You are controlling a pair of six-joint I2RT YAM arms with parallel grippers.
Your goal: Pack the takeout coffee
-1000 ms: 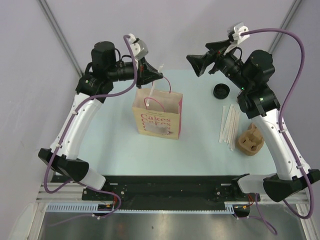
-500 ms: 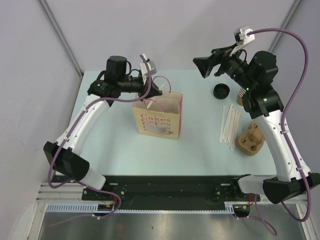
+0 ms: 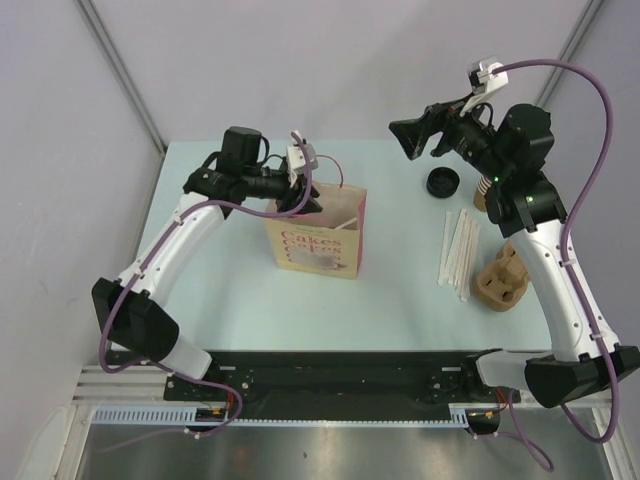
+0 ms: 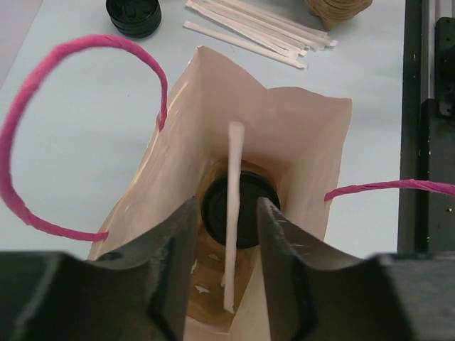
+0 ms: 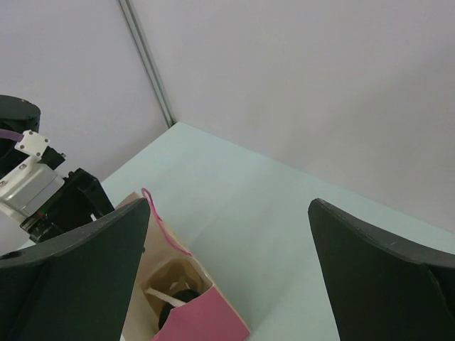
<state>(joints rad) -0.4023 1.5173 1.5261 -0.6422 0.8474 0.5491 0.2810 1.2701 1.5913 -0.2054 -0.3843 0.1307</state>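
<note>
The takeout coffee stands inside the paper gift bag, and only its black lid shows from above; the right wrist view also catches the coffee lid. A white wrapped straw leans in the bag across the lid. My left gripper hovers over the bag mouth. Its jaws stand apart on either side of the straw and do not touch it. My right gripper hangs high at the back right, open and empty.
A loose black lid lies at the back right, with several wrapped straws in front of it and a brown pulp cup carrier beside them. The bag's pink cord handles arch outward on both sides.
My left gripper moved down over the bag mouth with the straw, then its jaws parted and the straw now rests in the bag. The right arm shifted slightly.
</note>
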